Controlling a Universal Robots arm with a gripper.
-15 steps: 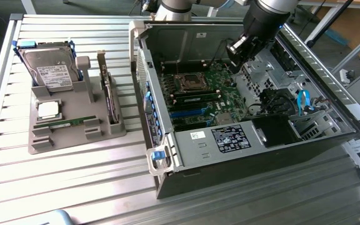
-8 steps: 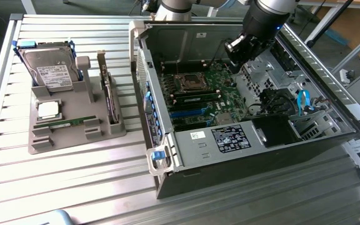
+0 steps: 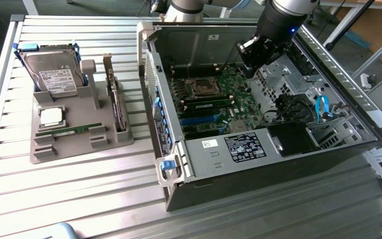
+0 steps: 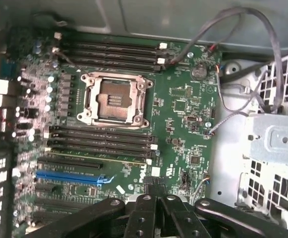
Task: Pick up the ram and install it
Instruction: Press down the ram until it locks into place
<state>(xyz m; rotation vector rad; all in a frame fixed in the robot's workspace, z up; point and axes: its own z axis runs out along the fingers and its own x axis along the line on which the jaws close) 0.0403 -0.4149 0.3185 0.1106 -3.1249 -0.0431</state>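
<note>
The ram [image 3: 69, 130] is standing on its long edge in the grey holder [image 3: 78, 142] near the bench's [image 3: 78, 199] edge at the exterior view's left. It is probably light, stiff and fragile, best gripped by its long edges. The claw [image 4: 156, 208] is hovering closed and empty over the motherboard [image 4: 178, 114].

The gripper [image 4: 156, 198] hides the motherboard's [image 4: 178, 106] edge beneath its fingers [image 4: 144, 218] (frame crops their bases); label [image 3: 244, 145] print stays illegible.

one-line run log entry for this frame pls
gripper: shut, empty, above motherboard inside open PC case | ram: on grey holder outside the case, not picked up
</note>
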